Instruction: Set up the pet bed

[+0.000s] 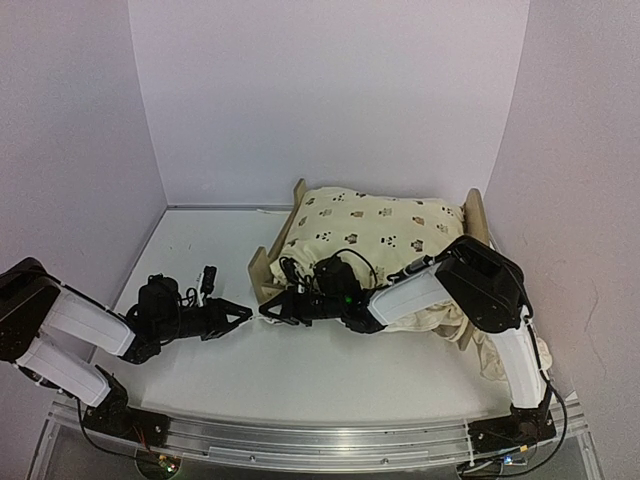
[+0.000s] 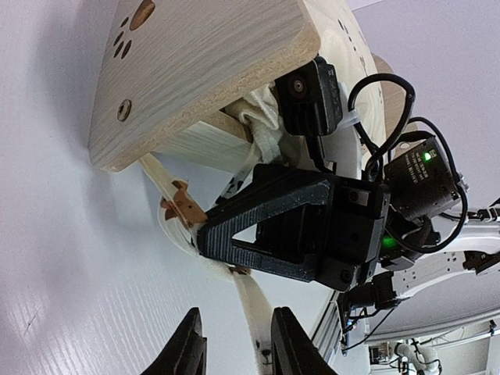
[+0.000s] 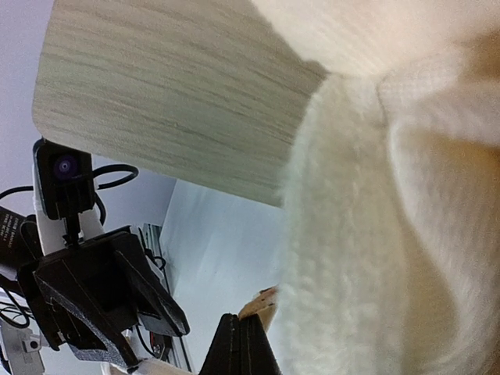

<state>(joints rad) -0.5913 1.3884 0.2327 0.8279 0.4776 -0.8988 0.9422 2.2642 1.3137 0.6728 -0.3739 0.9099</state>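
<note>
The pet bed (image 1: 262, 272) stands right of centre, a light-wood frame whose paw-print headboard (image 2: 203, 70) faces my left arm. A cream animal-print cushion (image 1: 380, 225) lies over it. One cream tie (image 2: 254, 312) of the cushion trails onto the table from the headboard corner. My right gripper (image 1: 272, 308) is shut on that tie, just by a brown animal print (image 3: 264, 301). My left gripper (image 2: 238, 355) is open and low over the table, with the tie running between its fingers, close to the right one. The two grippers nearly meet tip to tip.
White walls close in the table on the left, back and right. An aluminium rail (image 1: 300, 440) runs along the near edge. Cream cloth (image 1: 490, 355) hangs off the bed's near right side beside the right arm.
</note>
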